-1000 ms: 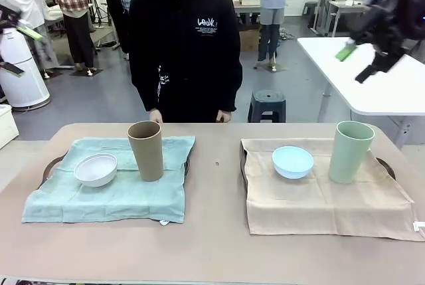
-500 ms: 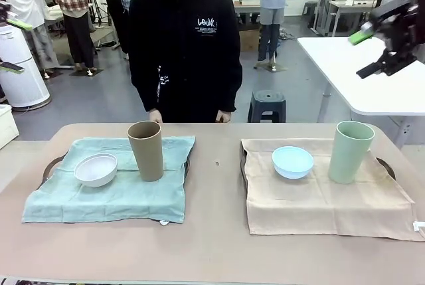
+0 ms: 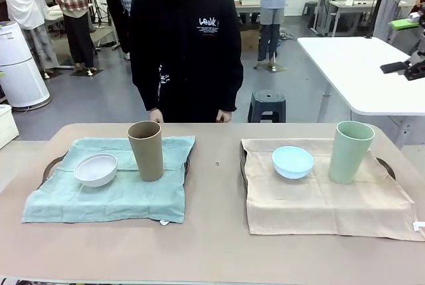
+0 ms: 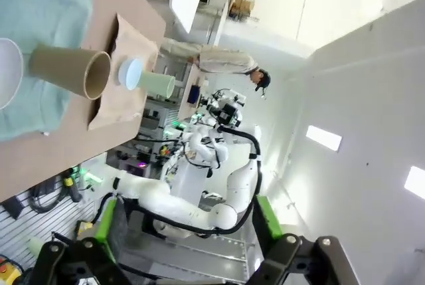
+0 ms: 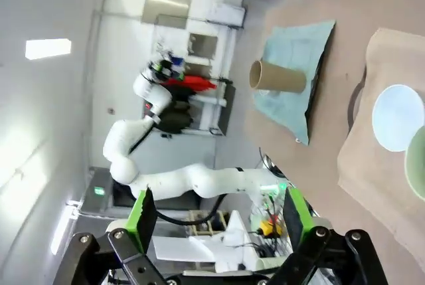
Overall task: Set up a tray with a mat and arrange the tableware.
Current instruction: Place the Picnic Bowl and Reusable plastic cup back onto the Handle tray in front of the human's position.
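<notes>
From the front, the tan-brown cup [image 3: 146, 150] stands upright, mouth up and long axis vertical, on the teal mat [image 3: 109, 182] at about 9 o'clock on the table [image 3: 212, 245], with the white bowl [image 3: 95, 169] just beside it at its 8 o'clock, open side up and nothing in it that I can see; at about 3 o'clock the tan mat [image 3: 322, 195] carries the light blue bowl [image 3: 293, 161], also showing a bare inside, and the pale green cup [image 3: 350, 151] upright at the bowl's 3 o'clock; dark tray [image 3: 52, 164] rims peek from under both mats, and a person [image 3: 186, 39] stands at 12 o'clock behind the table; my right gripper [image 3: 412, 46] sits high at the 2 o'clock edge, its green pads spread wide apart. Through my left wrist, my left gripper [image 4: 189, 232] stands wide with nothing between the fingers, and the cups lie sideways near 10 o'clock, mouths pointing to 4 o'clock. Through my right wrist, that gripper stands wide and bare, the tan-brown cup's mouth points to 9 o'clock, and the light blue bowl sits at 3 o'clock
</notes>
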`<state>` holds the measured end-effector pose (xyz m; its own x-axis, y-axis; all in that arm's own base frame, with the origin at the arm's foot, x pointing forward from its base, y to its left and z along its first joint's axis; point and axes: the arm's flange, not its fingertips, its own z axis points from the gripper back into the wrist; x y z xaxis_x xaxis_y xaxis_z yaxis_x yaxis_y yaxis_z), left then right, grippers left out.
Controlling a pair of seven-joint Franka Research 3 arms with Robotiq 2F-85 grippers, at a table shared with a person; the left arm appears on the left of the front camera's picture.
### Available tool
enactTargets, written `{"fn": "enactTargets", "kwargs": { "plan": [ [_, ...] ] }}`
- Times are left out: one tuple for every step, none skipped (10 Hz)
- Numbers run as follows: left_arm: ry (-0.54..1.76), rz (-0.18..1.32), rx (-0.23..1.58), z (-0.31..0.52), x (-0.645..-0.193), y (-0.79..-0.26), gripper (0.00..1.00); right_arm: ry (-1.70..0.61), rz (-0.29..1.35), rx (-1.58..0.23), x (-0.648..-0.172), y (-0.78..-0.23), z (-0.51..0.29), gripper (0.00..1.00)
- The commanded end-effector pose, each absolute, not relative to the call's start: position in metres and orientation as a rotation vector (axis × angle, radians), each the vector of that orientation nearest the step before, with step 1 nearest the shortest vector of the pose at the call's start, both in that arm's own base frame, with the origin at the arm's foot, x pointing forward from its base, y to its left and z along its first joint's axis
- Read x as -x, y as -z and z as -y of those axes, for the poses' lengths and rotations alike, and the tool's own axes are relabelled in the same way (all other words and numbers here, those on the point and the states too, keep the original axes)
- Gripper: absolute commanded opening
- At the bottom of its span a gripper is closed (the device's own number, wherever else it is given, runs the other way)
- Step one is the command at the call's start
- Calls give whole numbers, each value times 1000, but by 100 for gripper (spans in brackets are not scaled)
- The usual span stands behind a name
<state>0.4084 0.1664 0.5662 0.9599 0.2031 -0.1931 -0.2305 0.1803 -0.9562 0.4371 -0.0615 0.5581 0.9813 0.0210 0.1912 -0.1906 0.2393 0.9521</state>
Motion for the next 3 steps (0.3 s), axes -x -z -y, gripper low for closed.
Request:
{"fn": "enactTargets", "kwargs": {
  "plan": [
    [-286, -14, 1308, -159, -409, -573, 100, -156, 134, -1255, -440, -565, 55, 100],
    [-286, -14, 1308, -159, -409, -573, 100, -156, 134, -1255, -440, -565, 55, 100],
    [-286, -14, 1308, -159, -409, -573, 100, -156, 134, -1255, -440, -565, 55, 100]
  ]
}}
